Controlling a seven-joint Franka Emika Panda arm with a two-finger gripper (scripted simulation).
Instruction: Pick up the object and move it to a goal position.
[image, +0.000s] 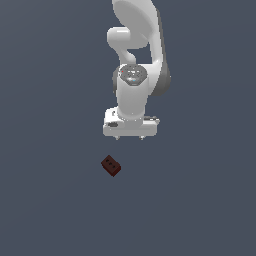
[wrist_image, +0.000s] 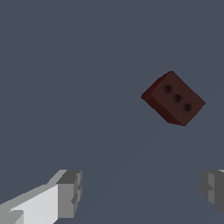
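White Panda arm hangs w/ its wrist pointing down over a flat dark blue-grey surface. Gripper sits at the bottom of the arm in the ext. view; fingertips barely show there as tiny nubs under the white hand body. Wrist view makes it clear: two grey fingers stand far apart, jaws spread wide, nothing between them, nothing held. The object, a small dark red-brown block, lies on the surface, below the gripper in the ext. view and a bit toward that view's left, apart from the fingers, no contact. It's turned at an angle to the frame edges, not square. In the wrist view the block shows a top face w/ three small dark round holes in a row, plus darker side faces. It sits outside the gap between the fingers, near but clear of both.
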